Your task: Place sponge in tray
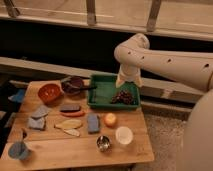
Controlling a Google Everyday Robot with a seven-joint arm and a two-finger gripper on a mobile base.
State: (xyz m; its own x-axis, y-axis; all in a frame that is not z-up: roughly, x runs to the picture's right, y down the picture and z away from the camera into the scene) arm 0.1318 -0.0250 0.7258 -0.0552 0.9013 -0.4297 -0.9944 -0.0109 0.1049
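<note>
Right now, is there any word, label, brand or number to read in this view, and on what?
None: no text shows on the tray, the red bowl, the white cup or the arm.
The tool hangs over the tray's right end; no marking can be read on it.

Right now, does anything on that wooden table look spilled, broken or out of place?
Nothing looks spilled or broken. The blue cup sits right at the wooden table's front left corner. The robot's gripper hangs above the green rectangular tray.
</note>
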